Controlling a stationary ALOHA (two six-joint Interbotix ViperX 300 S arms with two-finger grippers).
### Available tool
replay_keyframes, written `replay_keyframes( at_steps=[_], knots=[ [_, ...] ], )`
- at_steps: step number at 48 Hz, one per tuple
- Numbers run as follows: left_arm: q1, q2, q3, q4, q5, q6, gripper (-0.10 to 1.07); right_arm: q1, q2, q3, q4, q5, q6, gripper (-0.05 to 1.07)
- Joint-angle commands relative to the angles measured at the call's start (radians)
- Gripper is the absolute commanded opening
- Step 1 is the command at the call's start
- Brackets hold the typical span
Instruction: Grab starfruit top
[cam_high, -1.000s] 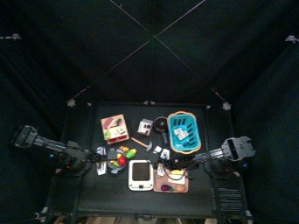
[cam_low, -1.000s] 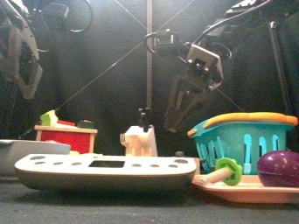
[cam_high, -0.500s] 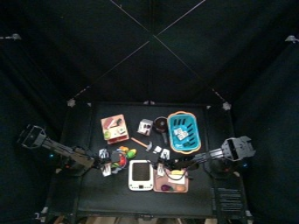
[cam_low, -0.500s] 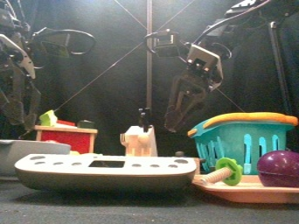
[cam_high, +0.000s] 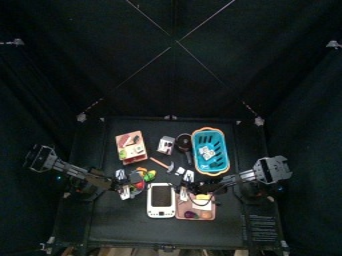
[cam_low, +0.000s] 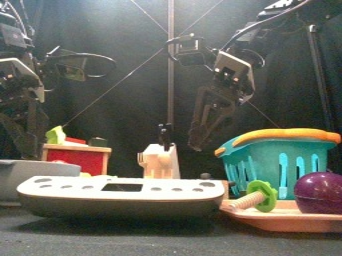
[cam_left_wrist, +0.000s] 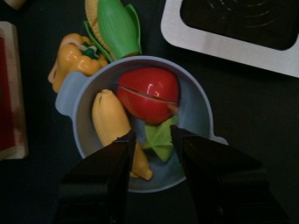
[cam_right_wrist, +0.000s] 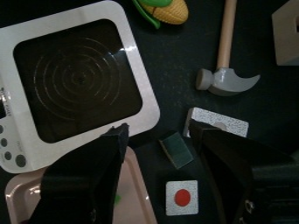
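The starfruit is a small yellow-green piece lying in a pale blue round pot, next to a red fruit piece and a long yellow piece. My left gripper hangs over the pot, open, with one jaw on each side of the starfruit and a gap still showing. In the top view it is at the table's left front. My right gripper stands open over a small dark green block, right of the middle.
A white rectangular device lies at the front beside the pot. A yellow pepper and corn lie just outside the pot. A teal basket, a purple toy eggplant, a toy hammer and a red box stand nearby.
My left arm has come down and in toward the pot, and its jaws have narrowed a little. The right arm has not moved.
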Motion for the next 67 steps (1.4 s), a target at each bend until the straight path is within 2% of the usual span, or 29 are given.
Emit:
replay_keyframes(
  at_steps=[1, 11, 24, 36, 45, 54, 59, 67],
  knots=[
    [0.003, 0.000, -0.002, -0.012, -0.008, 0.002, 0.79, -0.005, -0.017, -0.014, 0.000, -0.003, -0.002, 0.91],
    [0.026, 0.000, 0.018, -0.011, -0.008, 0.003, 0.87, -0.005, -0.017, -0.011, 0.000, -0.003, -0.002, 0.91],
    [0.026, 0.012, 0.037, -0.020, -0.020, 0.005, 0.87, -0.005, -0.017, -0.014, 0.000, -0.003, -0.002, 0.91],
    [0.026, 0.080, 0.034, -0.021, -0.021, 0.006, 0.87, -0.008, -0.009, -0.015, -0.002, -0.003, -0.005, 0.91],
    [0.026, 0.086, 0.031, -0.021, -0.015, 0.005, 0.87, -0.009, -0.009, -0.015, 0.000, -0.005, -0.005, 0.91],
    [0.028, 0.061, -0.014, -0.031, 0.071, 0.006, 0.87, -0.009, -0.008, -0.015, 0.000, -0.006, -0.006, 0.91],
    [0.028, 0.060, -0.017, -0.078, 0.130, 0.008, 0.86, -0.009, -0.008, -0.015, 0.000, -0.006, -0.006, 0.91],
    [0.031, 0.061, -0.020, -0.130, 0.141, 0.064, 0.86, -0.009, -0.008, -0.015, 0.000, -0.005, -0.006, 0.91]
  ],
)
